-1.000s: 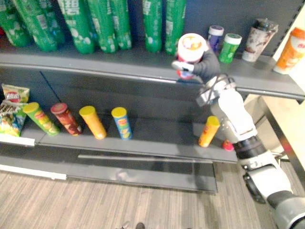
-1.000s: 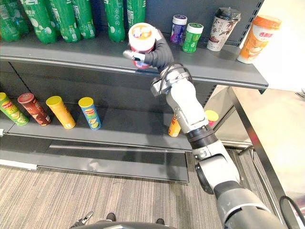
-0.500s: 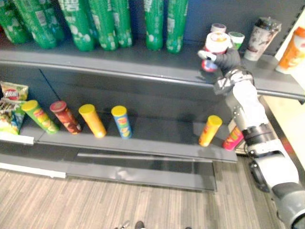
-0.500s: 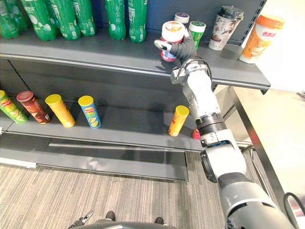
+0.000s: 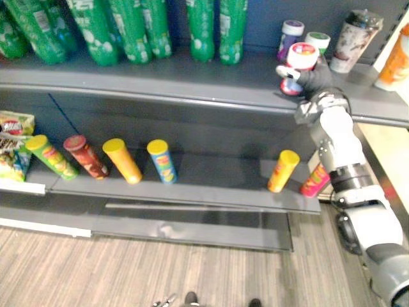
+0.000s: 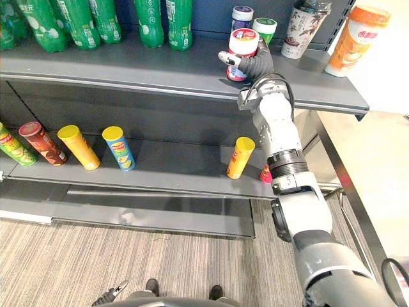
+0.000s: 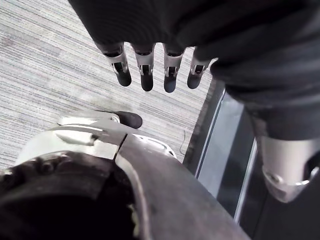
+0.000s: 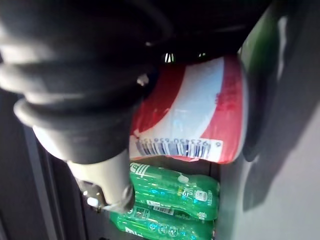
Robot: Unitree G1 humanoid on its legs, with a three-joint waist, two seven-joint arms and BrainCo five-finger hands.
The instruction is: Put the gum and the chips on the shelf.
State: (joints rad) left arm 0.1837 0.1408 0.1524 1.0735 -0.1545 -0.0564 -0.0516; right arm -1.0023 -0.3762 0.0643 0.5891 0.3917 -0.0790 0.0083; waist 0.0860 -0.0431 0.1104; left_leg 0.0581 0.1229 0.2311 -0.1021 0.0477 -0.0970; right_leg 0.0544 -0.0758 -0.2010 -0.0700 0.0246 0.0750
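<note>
Gum-placing step. Right hand point(image 5: 314, 78) clamped on gum point(image 5: 302, 55) at top shelf point(image 5: 192, 86), beside 2 canisters point(image 5: 291, 35). Next, likely: seat it upright, then release. Left hand point(image 7: 146, 75) hangs slack, fingers straight.

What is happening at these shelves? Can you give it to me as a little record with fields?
right hand: curled round a red-and-white gum tub
tub's place: at the top shelf, next to a purple tub and a green tub
left hand: open, idle, above the floor
also on top shelf: green bottles, cups
lower shelf: a row of chip cans
</note>
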